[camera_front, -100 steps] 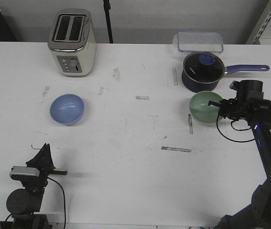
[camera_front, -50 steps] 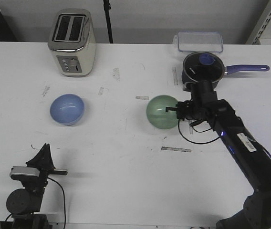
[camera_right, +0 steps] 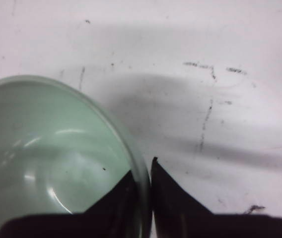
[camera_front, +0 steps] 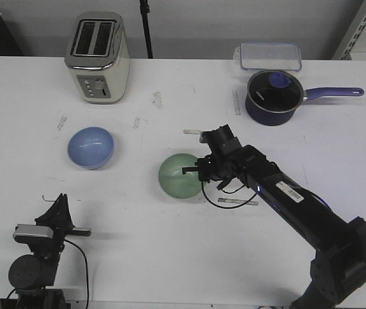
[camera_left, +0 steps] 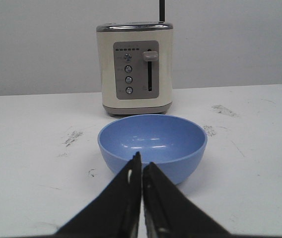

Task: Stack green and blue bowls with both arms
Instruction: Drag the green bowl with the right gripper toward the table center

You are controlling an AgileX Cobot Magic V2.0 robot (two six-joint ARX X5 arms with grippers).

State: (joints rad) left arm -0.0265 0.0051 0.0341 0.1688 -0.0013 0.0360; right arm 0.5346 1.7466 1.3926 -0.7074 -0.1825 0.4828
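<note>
One green bowl [camera_front: 178, 176] carried leftward, pinched by right claw [camera_front: 199, 171], one blue bowl [camera_front: 91, 147], left claw [camera_left: 141, 171] pressed together.

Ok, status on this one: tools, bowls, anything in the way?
Right tool shut on green bowl rim. Left tool shut, empty, facing blue bowl. Table between the bowls bare.

No writing can be read anywhere: the white label on my right arm [camera_front: 290, 191] and the toaster's [camera_left: 134, 74] buttons are too small.
</note>
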